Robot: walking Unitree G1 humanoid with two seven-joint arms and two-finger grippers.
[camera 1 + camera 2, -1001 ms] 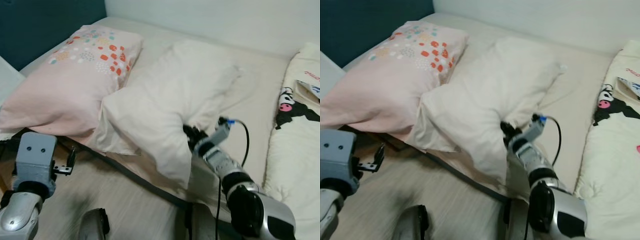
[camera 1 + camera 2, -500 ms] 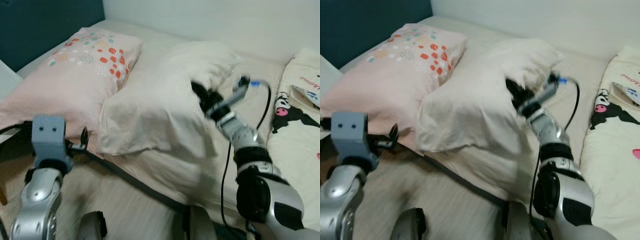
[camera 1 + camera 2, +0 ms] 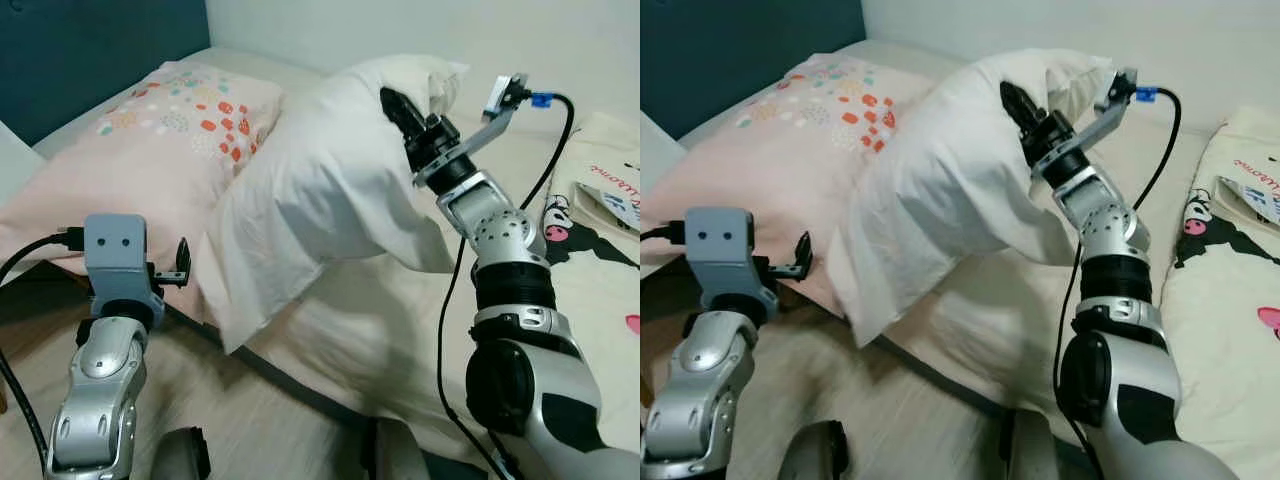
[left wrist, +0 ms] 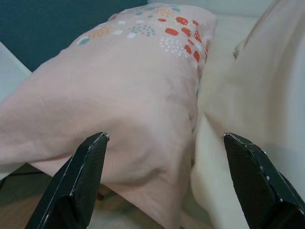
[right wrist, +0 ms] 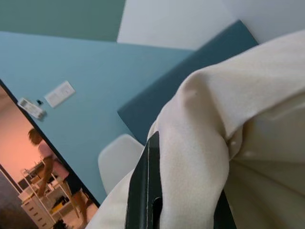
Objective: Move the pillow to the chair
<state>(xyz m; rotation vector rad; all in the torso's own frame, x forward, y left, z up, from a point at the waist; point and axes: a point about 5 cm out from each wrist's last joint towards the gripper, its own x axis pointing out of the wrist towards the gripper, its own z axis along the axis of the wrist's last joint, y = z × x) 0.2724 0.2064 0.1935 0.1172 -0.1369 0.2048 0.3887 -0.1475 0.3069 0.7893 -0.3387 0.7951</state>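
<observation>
The right tool (image 3: 400, 108) pinches the white pillow (image 3: 320, 190) to raise it off the bed (image 3: 520, 190), while the left tool (image 4: 162, 181) waits wide open and empty near the pink pillow (image 3: 150, 150).

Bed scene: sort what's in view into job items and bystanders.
Job items: white pillow, lifted off the bed; right gripper, clamped on its cloth; left gripper, open.
Bystanders: pink patterned pillow; cartoon-print blanket; bed.

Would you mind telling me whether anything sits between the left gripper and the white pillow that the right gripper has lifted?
Nothing visible does. The left gripper is open near the bed's edge, facing the gap where the pink pillow meets the white pillow. The right gripper is already shut on the white pillow's upper end, holding it raised off the bed.
</observation>
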